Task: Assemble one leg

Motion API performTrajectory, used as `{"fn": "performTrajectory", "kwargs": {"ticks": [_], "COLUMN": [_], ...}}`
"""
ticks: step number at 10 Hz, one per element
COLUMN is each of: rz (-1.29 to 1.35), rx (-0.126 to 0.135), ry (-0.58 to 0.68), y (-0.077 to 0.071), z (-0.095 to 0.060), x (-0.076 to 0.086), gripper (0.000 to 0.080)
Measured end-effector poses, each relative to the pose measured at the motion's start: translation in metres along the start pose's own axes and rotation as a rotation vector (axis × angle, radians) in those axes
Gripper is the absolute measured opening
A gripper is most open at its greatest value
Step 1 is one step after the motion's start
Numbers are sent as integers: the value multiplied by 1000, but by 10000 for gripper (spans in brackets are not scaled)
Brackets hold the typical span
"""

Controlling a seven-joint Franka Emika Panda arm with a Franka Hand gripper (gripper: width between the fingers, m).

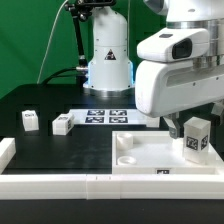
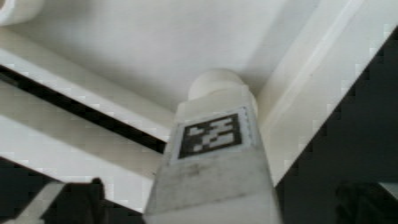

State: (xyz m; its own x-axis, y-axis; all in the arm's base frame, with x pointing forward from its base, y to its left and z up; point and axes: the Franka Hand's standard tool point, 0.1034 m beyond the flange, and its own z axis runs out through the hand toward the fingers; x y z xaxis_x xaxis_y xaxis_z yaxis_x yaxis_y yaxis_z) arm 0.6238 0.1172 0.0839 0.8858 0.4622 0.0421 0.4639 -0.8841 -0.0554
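The gripper was open around a leg, standing upright on the white panel directly beneath.

Exterior low, frontal, wrist close on leg (shared)

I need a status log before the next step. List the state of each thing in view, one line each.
gripper, open around the standing leg
standing leg, upright on a corner of the panel
panel, lying flat on the table
first loose leg, free on the table at the exterior view's far left
second loose leg, free on the table beside it, apart
marker board, flat on the table
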Motion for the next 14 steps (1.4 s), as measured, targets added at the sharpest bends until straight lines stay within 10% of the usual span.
{"fn": "performTrajectory", "kwargs": {"ticks": [2,4,14], "rz": [1,1,882], "rx": [0,0,13], "ry": [0,0,13], "y": [0,0,1], "z": [0,0,2], "x": [0,0,-1], "gripper": [553,291,291]}}
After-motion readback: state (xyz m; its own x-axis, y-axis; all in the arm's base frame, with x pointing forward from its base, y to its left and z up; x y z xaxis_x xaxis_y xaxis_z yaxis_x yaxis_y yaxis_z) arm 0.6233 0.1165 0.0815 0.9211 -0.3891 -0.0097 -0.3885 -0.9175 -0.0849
